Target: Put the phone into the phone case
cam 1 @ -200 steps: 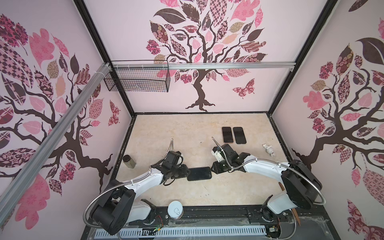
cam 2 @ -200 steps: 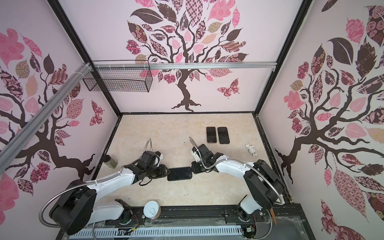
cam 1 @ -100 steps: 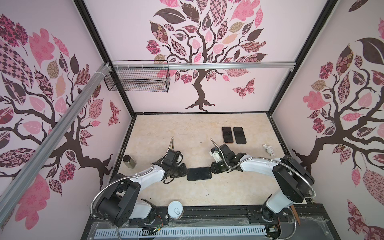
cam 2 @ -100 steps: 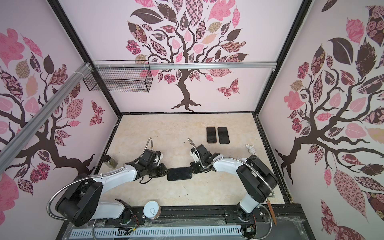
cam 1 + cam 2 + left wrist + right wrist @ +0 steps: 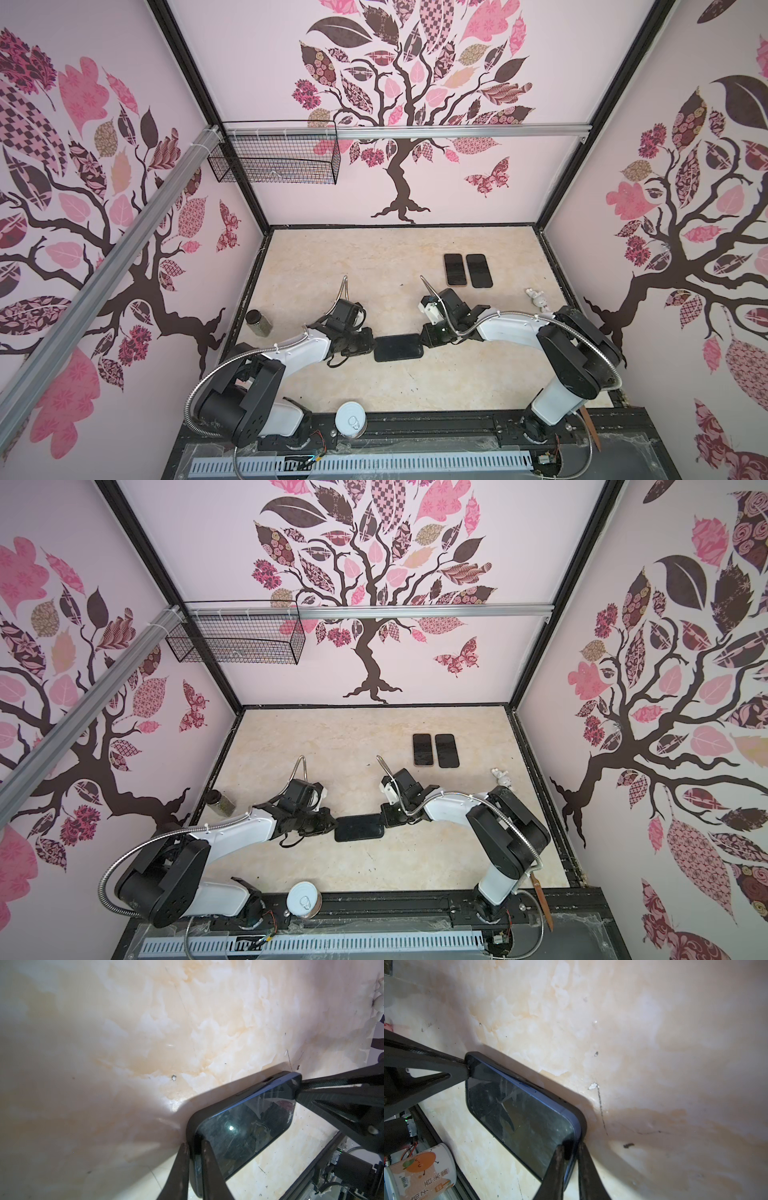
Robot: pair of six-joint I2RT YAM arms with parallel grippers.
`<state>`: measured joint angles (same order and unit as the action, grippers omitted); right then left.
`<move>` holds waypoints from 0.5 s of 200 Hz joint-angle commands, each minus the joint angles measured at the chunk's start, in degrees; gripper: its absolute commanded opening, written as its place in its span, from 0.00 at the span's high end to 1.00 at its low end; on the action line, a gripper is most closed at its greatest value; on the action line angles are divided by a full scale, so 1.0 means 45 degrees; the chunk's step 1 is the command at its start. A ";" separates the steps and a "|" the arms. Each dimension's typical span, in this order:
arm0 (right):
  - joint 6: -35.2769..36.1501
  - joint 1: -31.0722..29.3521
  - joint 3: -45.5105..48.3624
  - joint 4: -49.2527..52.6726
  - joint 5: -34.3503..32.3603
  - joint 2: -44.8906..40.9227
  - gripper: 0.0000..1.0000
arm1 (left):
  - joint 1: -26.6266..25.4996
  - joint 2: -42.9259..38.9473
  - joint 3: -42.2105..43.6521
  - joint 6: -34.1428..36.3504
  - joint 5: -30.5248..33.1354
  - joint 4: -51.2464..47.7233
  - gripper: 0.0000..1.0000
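A dark phone (image 5: 398, 348) (image 5: 359, 828) lies screen up in a black phone case on the beige floor, between both arms. In the right wrist view the phone's (image 5: 525, 1118) blue side edge shows above the case rim (image 5: 583, 1126) along one long side. My left gripper (image 5: 374, 347) (image 5: 194, 1147) is shut on the phone's left short end, one finger on the screen and one outside the case (image 5: 190, 1132). On the opposite short end my right gripper (image 5: 423, 340) (image 5: 570, 1147) is shut in the same way.
Two more dark phones (image 5: 454, 270) (image 5: 478, 271) lie side by side at the back right. A small white object (image 5: 538, 300) sits by the right wall, a jar (image 5: 258, 322) by the left wall, a can (image 5: 351, 419) at the front rail. A wire basket (image 5: 274, 158) hangs high.
Both grippers' jaws have narrowed onto the ends of the phone and case. The phone has stayed where it was on the floor.
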<state>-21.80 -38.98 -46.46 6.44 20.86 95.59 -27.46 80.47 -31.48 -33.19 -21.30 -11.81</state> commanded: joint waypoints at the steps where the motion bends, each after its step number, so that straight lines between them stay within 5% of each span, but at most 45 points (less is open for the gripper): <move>1: 0.0249 -0.0107 -0.0251 0.0123 -0.0631 0.0764 0.84 | -0.0005 0.0286 -0.0189 0.0043 -0.0169 0.0535 0.88; 100: 0.0705 -0.0099 -0.1145 0.0966 -0.1198 0.1008 0.85 | 0.0002 0.0446 -0.0184 0.0003 -0.0047 0.0555 0.90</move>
<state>-20.12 -39.09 -50.39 8.86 17.98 97.45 -27.05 80.64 -31.48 -33.34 -21.69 -11.70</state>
